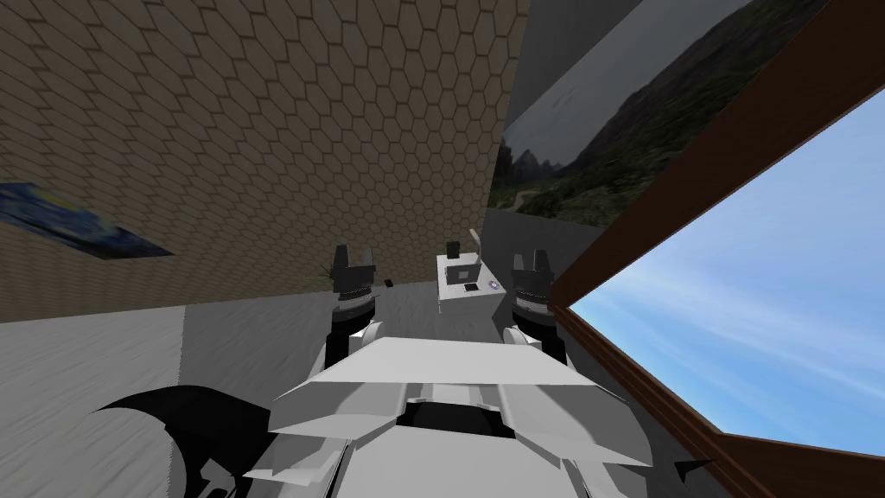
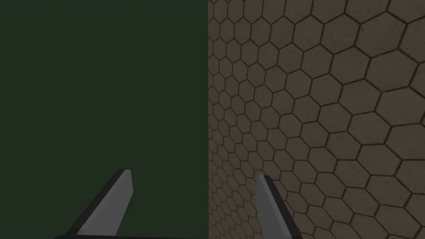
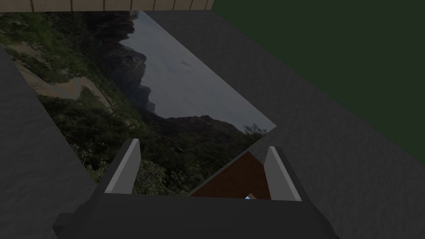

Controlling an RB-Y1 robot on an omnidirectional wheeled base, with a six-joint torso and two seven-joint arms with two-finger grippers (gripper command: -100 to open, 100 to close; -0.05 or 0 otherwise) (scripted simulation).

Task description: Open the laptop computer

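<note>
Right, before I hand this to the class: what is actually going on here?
Nothing is being handled at this moment. The robot stands well back from a white desk against the far grey wall. The small things on it are too tiny to tell apart. Both arms are held up ahead of the chest, the left claw and the right claw each open and empty, pointing at the walls rather than at the desk.

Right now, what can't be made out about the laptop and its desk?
- Laptop, head view: too small and far off to tell whether its lid is shut or raised.
- Small items beside it on the white desk, head view: too small to name.
</note>
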